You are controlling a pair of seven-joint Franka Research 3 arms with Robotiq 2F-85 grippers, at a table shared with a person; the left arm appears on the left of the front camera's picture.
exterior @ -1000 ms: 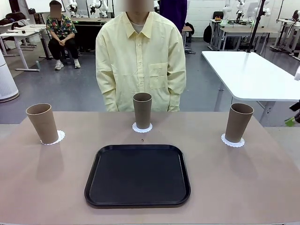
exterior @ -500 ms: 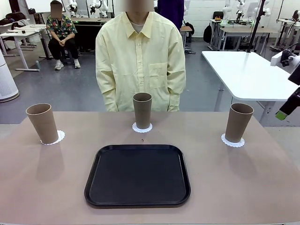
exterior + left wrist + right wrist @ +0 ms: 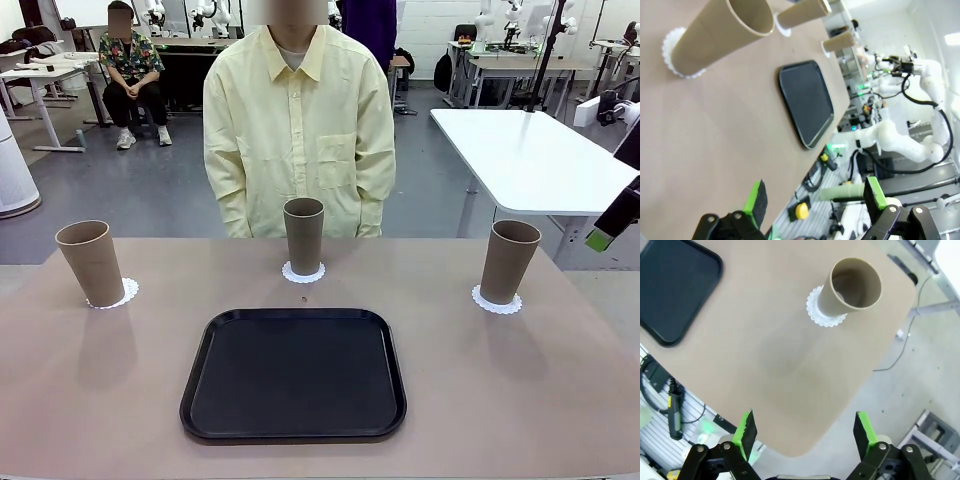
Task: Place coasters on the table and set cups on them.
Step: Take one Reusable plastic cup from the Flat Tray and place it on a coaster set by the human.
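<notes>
Three grey-brown cups stand upright on the beige table (image 3: 520, 400), each on a white lacy coaster: the left cup (image 3: 90, 262) on a coaster (image 3: 124, 293), the middle cup (image 3: 303, 235) on a coaster (image 3: 303, 273), and the right cup (image 3: 510, 260) on a coaster (image 3: 497, 301). My right gripper (image 3: 804, 427) hangs open and empty high above the table's right end, looking down on the right cup (image 3: 850, 290) and its coaster (image 3: 826, 316); one of its fingers (image 3: 603, 237) shows at the front view's right edge. My left gripper (image 3: 815, 197) is open and empty beyond the table's left end, near the left cup (image 3: 715, 35).
An empty black tray (image 3: 293, 373) lies at the table's front centre. A person in a pale yellow shirt (image 3: 300, 120) stands behind the middle cup, hands out of sight. A white table (image 3: 530, 155) stands at the back right.
My right gripper has come further into the front view at the right edge and risen a little. Cups, coasters and tray have not moved.
</notes>
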